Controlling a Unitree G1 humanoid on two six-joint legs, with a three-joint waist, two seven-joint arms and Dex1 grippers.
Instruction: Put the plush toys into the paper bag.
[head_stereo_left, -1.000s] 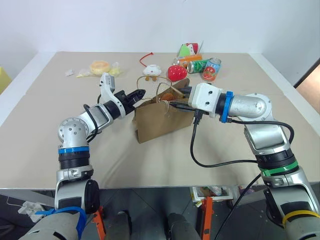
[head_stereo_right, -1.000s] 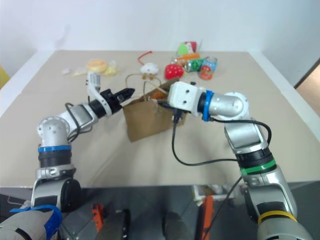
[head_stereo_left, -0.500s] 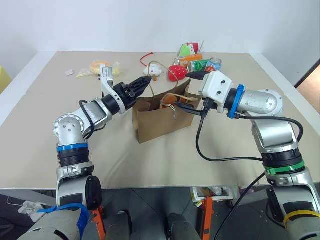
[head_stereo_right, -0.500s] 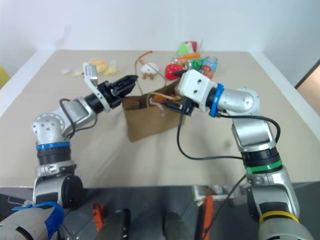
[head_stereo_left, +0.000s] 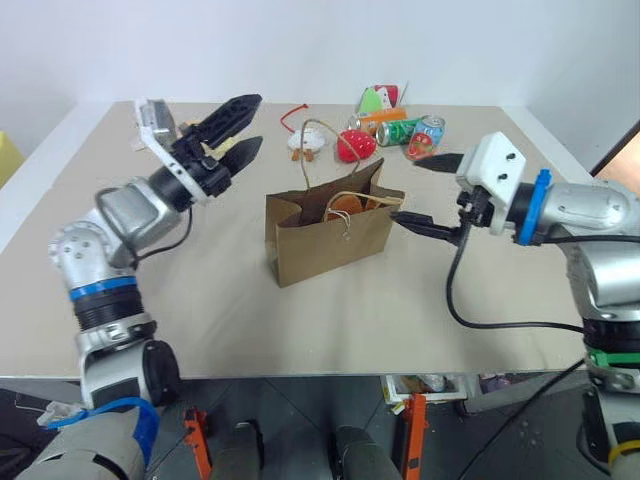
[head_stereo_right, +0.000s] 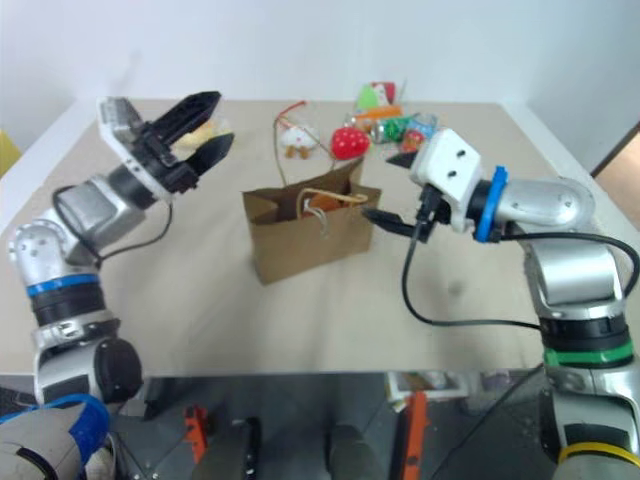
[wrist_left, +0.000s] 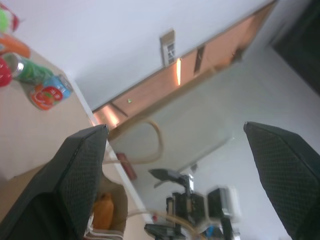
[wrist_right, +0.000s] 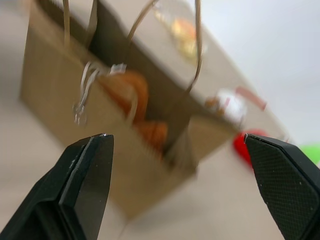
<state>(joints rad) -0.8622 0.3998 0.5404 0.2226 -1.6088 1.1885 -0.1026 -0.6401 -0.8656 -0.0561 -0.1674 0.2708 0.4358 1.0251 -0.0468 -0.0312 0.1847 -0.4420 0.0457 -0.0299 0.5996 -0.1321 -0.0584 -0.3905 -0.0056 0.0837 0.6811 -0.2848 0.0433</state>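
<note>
A beige table (head_stereo_left: 200, 310) carries a brown paper bag (head_stereo_left: 325, 240) standing upright near its middle. Behind the bag lie a white round plush (head_stereo_left: 305, 143), a red strawberry (head_stereo_left: 355, 146) and drink cans (head_stereo_left: 410, 133); far behind-left, yellow packets (head_stereo_right: 205, 130).

A beige table (head_stereo_left: 230, 310) stands against a plain white wall (head_stereo_left: 300, 50). A dark floor (head_stereo_left: 300, 420) shows below its front edge. An orange-brown door (wrist_left: 210, 55) appears in the left wrist view.

Paper bag (head_stereo_right: 305, 238) upright mid-table; orange plush (head_stereo_right: 322, 203), possibly toy, inside.
</note>
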